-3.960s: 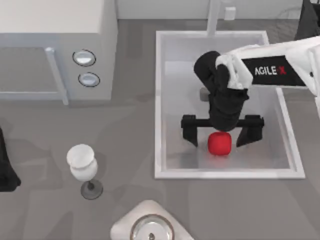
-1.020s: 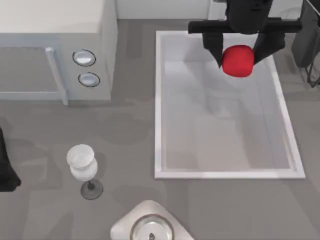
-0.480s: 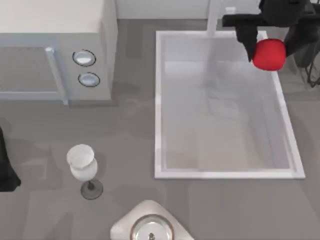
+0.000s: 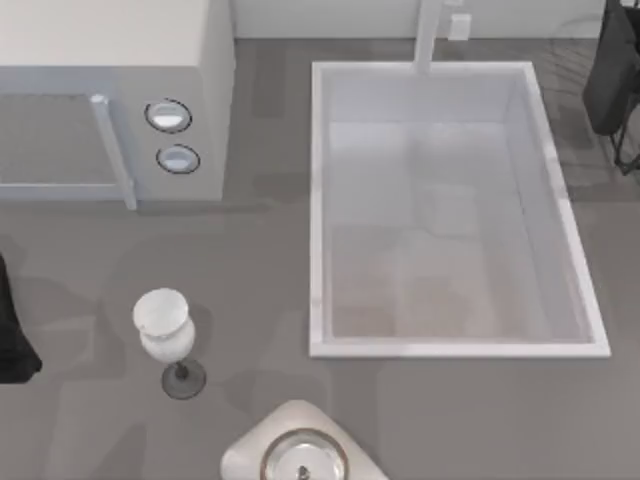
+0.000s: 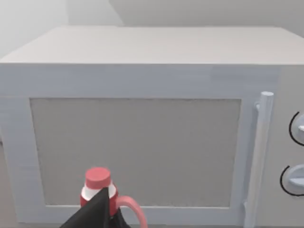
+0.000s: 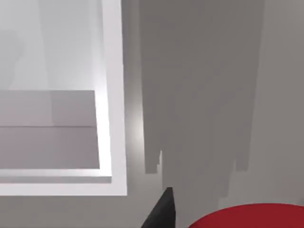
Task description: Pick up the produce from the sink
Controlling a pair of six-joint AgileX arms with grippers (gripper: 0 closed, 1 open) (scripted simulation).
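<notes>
Sink basin (image 4: pixel 320 200) from the top view lies bare of produce, white rim and walls on the right half of the grey tabletop (image 4: pixel 260 260), with the faucet post (image 4: pixel 428 30) at its far edge; the grey microwave (image 4: pixel 110 100) sits at the far left, a wine glass (image 4: pixel 165 335) stands near the front left, and a round pale dish (image 4: pixel 300 450) rests at the front edge. A dark object shows at the far right edge beside the sink, and my left arm (image 4: pixel 12 335) sits parked at the left edge. From the left wrist view, the microwave door (image 5: pixel 135 152) and its handle (image 5: pixel 259 152) face the camera, with a red-capped bottle (image 5: pixel 99 187) in front of it; whether the left fingers are spread I cannot tell. From the right wrist view, the red produce (image 6: pixel 249 217) sits right below the camera, just beside one dark fingertip (image 6: pixel 164 211), so it appears held in my right gripper, pinched between the fingers, outside the sink rim (image 6: pixel 111 118) and above the tabletop. The produce looks rounded with no clear long axis, and too little of it shows to say which way it points. The pickup looks done.
</notes>
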